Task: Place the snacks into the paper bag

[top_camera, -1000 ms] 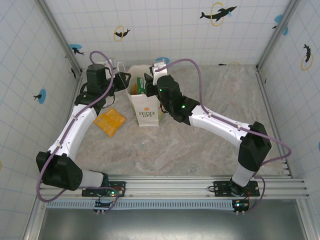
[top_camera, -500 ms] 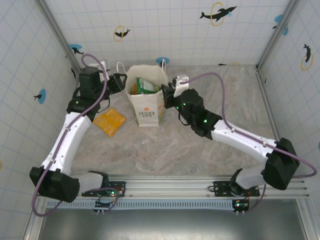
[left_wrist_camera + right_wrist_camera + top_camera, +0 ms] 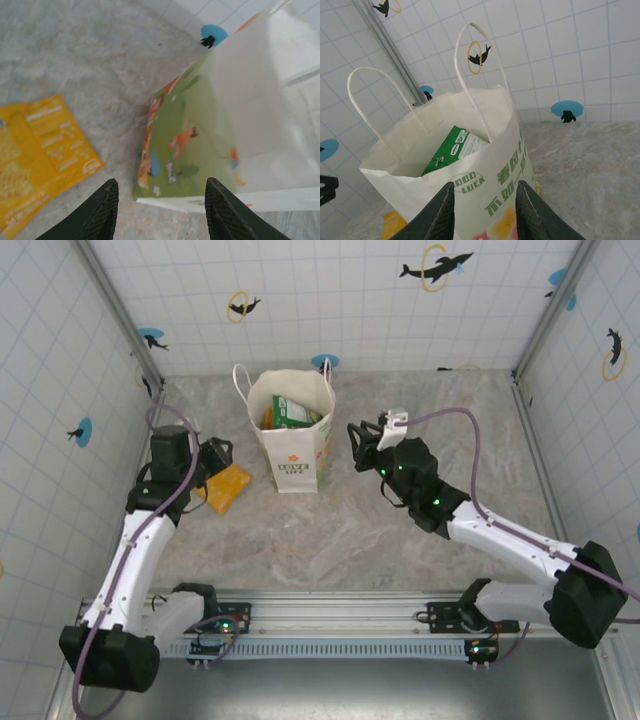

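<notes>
Paper bag (image 3: 297, 458) stands upright at the table's (image 3: 350, 540) 11 o'clock, holding a green and an orange packet (image 3: 292, 411). An orange packet (image 3: 222, 487) lies at its 8 o'clock. Both the left hand (image 3: 215, 453) and right hand (image 3: 362, 440) are released, empty.

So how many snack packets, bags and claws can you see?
Green snack packet in the paper bag: 1
Yellow snack packets, one in the paper bag and one on the table: 2
Paper bag: 1
Claws: 2, left claw and right claw, both open
Total: 6. More packets may hide deeper in the bag.
</notes>
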